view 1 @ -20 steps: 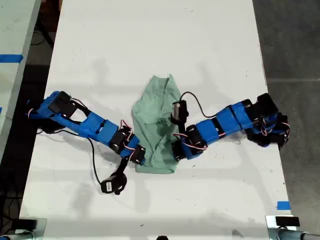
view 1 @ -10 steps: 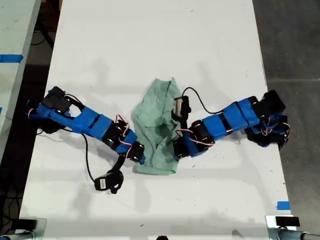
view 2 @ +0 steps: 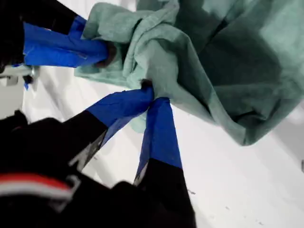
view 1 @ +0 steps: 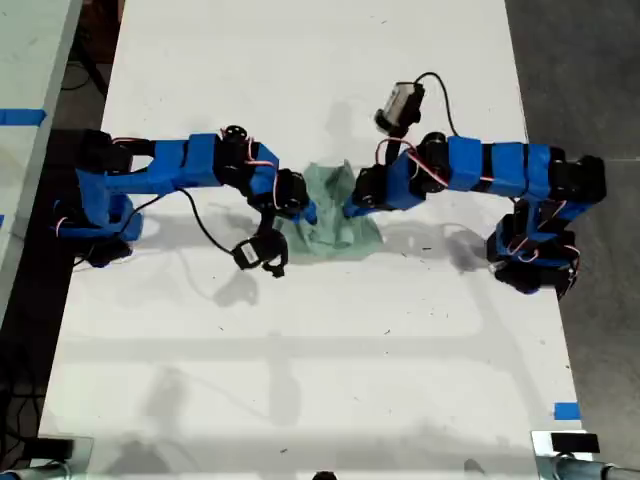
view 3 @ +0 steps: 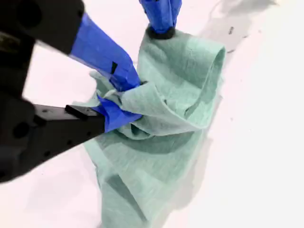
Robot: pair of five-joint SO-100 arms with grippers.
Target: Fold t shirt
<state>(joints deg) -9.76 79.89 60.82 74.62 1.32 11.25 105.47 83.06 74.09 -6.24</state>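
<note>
Mint-green t shirt [view 1: 335,215]: bunched and wrinkled on the white table [view 1: 300,380], in the upper middle of the exterior view.
Blue arms, exterior view: one arm [view 1: 190,165] reaches in from the exterior view's left and the other arm [view 1: 490,165] from its right. Their tips meet the cloth at opposite sides. Which arm is first I cannot tell from this view.
First wrist view: my first gripper [view 2: 152,95] has its blue fingers pressed together on a fold of the t shirt. My second gripper [view 2: 102,52] touches the cloth edge just beside it.
Second wrist view: my second gripper is clamped on a gathered fold, and the cloth hangs in loose loops from there down to the table. My first gripper holds the far edge.
</note>
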